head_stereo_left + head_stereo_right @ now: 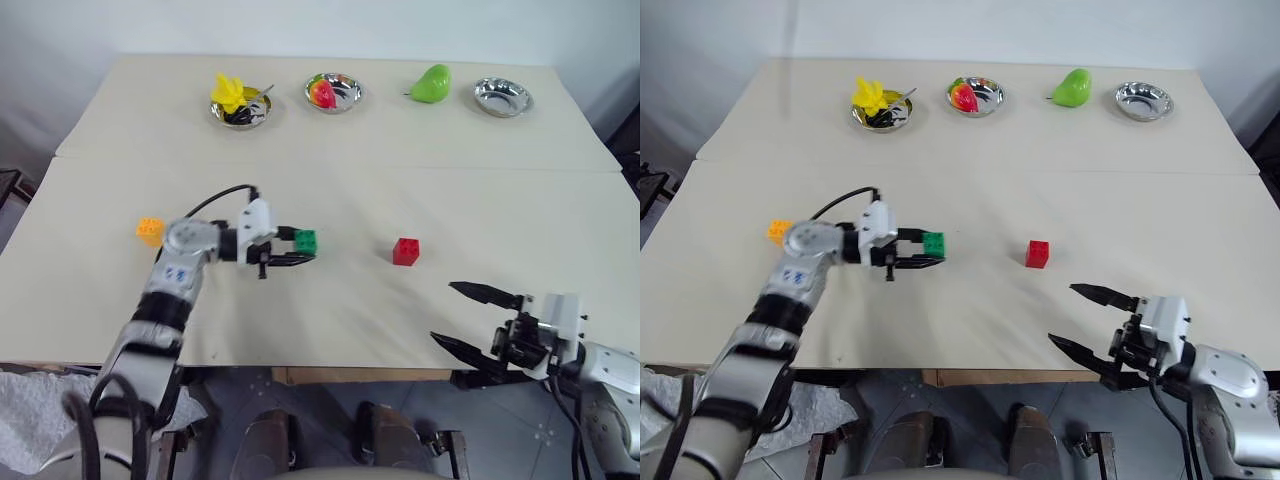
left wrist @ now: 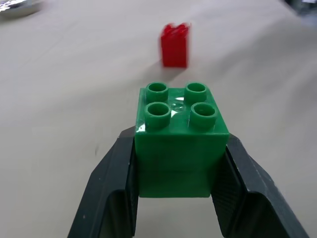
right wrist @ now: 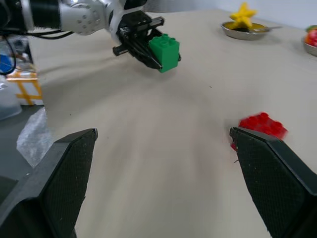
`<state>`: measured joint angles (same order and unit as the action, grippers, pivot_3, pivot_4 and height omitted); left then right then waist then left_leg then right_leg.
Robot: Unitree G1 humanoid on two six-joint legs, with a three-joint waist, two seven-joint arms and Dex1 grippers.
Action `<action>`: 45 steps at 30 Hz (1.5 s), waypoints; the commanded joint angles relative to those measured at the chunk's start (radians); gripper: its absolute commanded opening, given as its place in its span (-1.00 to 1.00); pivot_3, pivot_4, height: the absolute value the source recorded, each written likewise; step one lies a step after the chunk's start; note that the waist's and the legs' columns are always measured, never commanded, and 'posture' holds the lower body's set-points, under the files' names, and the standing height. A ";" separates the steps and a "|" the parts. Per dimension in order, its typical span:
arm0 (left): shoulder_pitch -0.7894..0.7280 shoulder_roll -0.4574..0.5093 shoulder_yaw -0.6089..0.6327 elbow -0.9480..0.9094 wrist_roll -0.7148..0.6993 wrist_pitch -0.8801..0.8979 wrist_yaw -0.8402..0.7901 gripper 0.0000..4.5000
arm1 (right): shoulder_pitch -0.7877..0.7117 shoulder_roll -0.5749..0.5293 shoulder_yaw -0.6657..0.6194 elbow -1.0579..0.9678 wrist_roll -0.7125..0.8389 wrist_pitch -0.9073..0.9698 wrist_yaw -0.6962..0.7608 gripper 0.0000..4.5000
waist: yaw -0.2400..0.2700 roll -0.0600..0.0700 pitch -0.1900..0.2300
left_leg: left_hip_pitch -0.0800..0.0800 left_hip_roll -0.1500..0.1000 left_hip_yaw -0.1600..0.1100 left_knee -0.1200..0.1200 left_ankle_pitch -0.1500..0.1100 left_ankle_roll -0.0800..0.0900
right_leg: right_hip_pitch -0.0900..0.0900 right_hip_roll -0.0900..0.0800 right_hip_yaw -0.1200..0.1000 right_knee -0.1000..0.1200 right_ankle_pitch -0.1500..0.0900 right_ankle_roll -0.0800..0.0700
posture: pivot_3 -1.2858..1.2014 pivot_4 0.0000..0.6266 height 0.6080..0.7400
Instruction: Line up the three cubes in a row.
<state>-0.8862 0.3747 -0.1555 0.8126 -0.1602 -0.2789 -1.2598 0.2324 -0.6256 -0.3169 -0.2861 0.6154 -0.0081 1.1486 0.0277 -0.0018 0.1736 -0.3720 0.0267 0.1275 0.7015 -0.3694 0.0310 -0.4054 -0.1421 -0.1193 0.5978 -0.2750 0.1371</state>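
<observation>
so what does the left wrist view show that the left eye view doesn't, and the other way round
Left wrist view alone: the four studs on the green cube and both fingers pressed on its sides.

Left eye view alone: the orange cube, the right gripper open near the table's edge, the pear and three bowls along the far side.

Both: the green cube in the left gripper, with the red cube beyond it.

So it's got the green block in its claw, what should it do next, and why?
Probably carry the green cube a little further toward the red cube and set it down between red and the orange cube. The left gripper holds it above the table, and those two already lie roughly in line.
</observation>
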 commanded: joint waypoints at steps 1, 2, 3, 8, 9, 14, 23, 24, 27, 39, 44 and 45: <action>-0.099 -0.060 -0.020 0.203 0.061 -0.105 -0.021 -0.32 | 0.034 0.000 -0.064 -0.059 0.038 0.009 -0.037 1.00 | -0.004 0.000 0.000 | 0.000 0.000 0.000 -0.001 0.000 0.000 | 0.001 0.001 0.000 -0.002 0.000 0.001 | 0.03 -0.52 1.00; -0.125 -0.078 -0.023 0.257 0.078 -0.128 -0.017 -0.32 | 0.041 0.005 -0.072 -0.066 0.040 0.010 -0.048 1.00 | -0.005 0.000 0.000 | 0.000 0.000 0.000 -0.001 0.000 0.000 | 0.000 0.001 0.000 -0.002 0.001 0.001 | 0.03 -0.52 1.00; -0.148 -0.095 -0.023 0.305 0.093 -0.144 -0.009 -0.32 | 0.048 0.008 -0.076 -0.074 0.040 0.009 -0.055 1.00 | -0.008 -0.001 0.000 | 0.000 0.001 0.000 -0.002 0.000 0.000 | 0.000 0.002 0.000 -0.003 0.001 0.001 | 0.03 -0.52 1.00; -0.198 -0.132 -0.018 0.434 0.160 -0.179 0.037 -0.32 | 0.070 0.021 -0.080 -0.105 0.046 0.009 -0.088 1.00 | -0.011 -0.001 0.001 | 0.000 0.003 0.001 -0.002 0.000 0.000 | 0.000 0.003 0.001 -0.004 0.001 0.001 | 0.03 -0.52 1.00; -0.202 -0.135 -0.014 0.448 0.167 -0.176 0.043 -0.32 | 0.074 0.023 -0.080 -0.109 0.046 0.008 -0.090 1.00 | -0.009 -0.002 0.001 | 0.000 0.003 0.001 -0.002 0.000 0.000 | 0.000 0.003 0.001 -0.004 0.001 0.001 | 0.03 -0.52 1.00; -0.206 -0.143 0.000 0.476 0.193 -0.182 0.068 -0.32 | 0.089 0.025 -0.077 -0.115 0.046 0.003 -0.097 1.00 | -0.004 -0.002 0.001 | 0.000 0.003 0.000 -0.001 0.000 0.000 | 0.000 0.003 0.001 -0.004 0.001 0.001 | 0.03 -0.52 1.00; -0.232 -0.162 0.041 0.503 0.209 -0.136 0.093 -0.32 | 0.088 0.001 -0.054 -0.073 0.049 0.026 -0.047 1.00 | -0.001 -0.002 0.001 | 0.000 0.002 -0.001 0.000 0.000 0.000 | 0.001 0.003 0.001 -0.003 0.001 0.001 | 0.03 -0.52 1.00; -0.233 -0.163 0.043 0.504 0.213 -0.135 0.095 -0.32 | 0.087 0.002 -0.054 -0.065 0.045 0.024 -0.043 1.00 | -0.001 -0.002 0.001 | 0.000 0.002 -0.001 0.000 0.000 0.000 | 0.001 0.003 0.001 -0.003 0.001 0.001 | 0.03 -0.52 1.00; -0.239 -0.171 0.044 0.509 0.227 -0.124 0.090 -0.32 | 0.078 -0.001 -0.059 -0.032 0.031 0.019 -0.033 1.00 | -0.002 -0.002 0.001 | 0.000 0.002 -0.001 0.000 0.000 0.000 | 0.001 0.003 0.001 -0.003 0.001 0.001 | 0.03 -0.52 1.00; -0.229 -0.148 0.070 0.510 0.252 -0.131 0.102 0.95 | 0.065 0.005 -0.046 -0.072 0.033 0.038 -0.055 1.00 | -0.004 -0.002 0.001 | 0.000 0.002 -0.001 0.000 0.000 0.000 | 0.001 0.003 0.001 -0.003 0.001 0.001 | 0.03 -0.52 1.00; -0.216 -0.115 0.092 0.503 0.240 -0.136 0.089 0.95 | 0.038 -0.001 -0.034 -0.067 0.031 0.046 -0.049 1.00 | -0.004 -0.002 0.001 | 0.000 0.002 -0.001 0.000 0.000 0.000 | 0.001 0.003 0.001 -0.003 0.001 0.001 | 0.03 -0.52 1.00; -0.213 -0.104 0.106 0.497 0.224 -0.138 0.065 0.95 | 0.028 -0.001 -0.030 -0.066 0.032 0.048 -0.048 1.00 | -0.004 -0.002 0.001 | 0.000 0.002 -0.001 0.000 0.000 0.000 | 0.001 0.003 0.001 -0.003 0.001 0.001 | 0.03 -0.52 1.00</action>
<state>-1.1030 0.2557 -0.0745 1.3310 0.0854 -0.4014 -1.1661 0.2682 -0.6127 -0.3458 -0.3263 0.6371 0.0425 1.0976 0.0239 -0.0038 0.1744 -0.3720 0.0291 0.1265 0.7011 -0.3694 0.0314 -0.4046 -0.1391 -0.1183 0.5950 -0.2741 0.1383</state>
